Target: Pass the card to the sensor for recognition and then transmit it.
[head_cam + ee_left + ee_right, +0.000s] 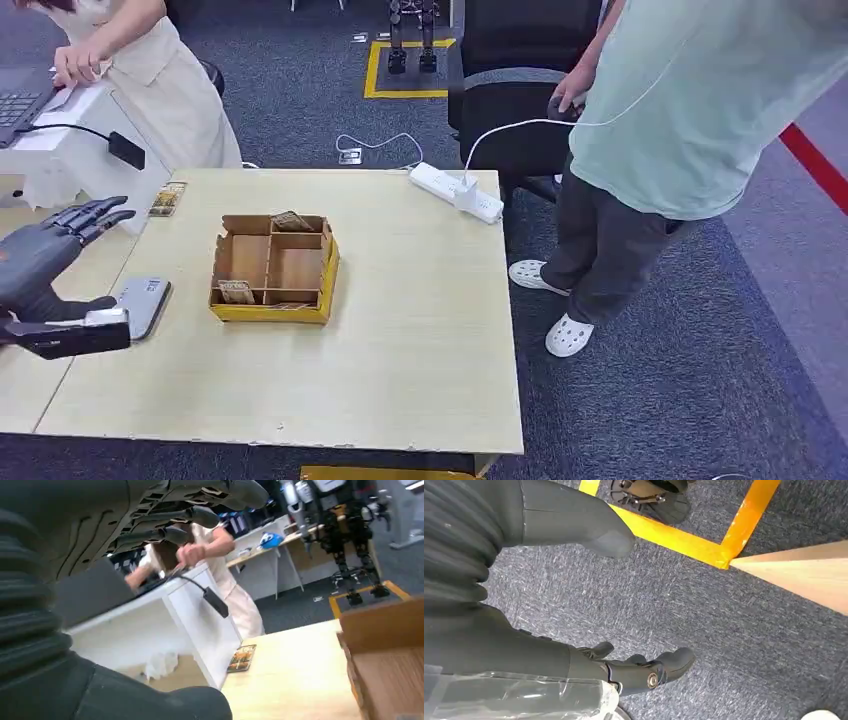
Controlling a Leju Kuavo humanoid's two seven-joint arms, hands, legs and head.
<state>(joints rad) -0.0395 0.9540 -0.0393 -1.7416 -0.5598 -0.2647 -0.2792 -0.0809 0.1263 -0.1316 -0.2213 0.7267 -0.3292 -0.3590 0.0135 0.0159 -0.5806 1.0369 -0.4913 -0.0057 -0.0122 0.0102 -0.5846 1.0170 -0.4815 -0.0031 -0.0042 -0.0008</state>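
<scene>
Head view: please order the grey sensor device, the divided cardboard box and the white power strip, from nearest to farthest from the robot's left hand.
1. Sensor device, beside the left hand.
2. Cardboard box, mid-table.
3. Power strip, far right table edge.

A divided cardboard tray with a yellow base (272, 268) sits on the pale wooden table (400, 340) at centre-left of the frame. Left of it, near the table's left edge, lies a flat grey sensor pad (143, 303). Up and left, at the far corner, lies a printed card (167, 198). A white power strip (455, 192) rests on the far edge, upper centre.
</scene>
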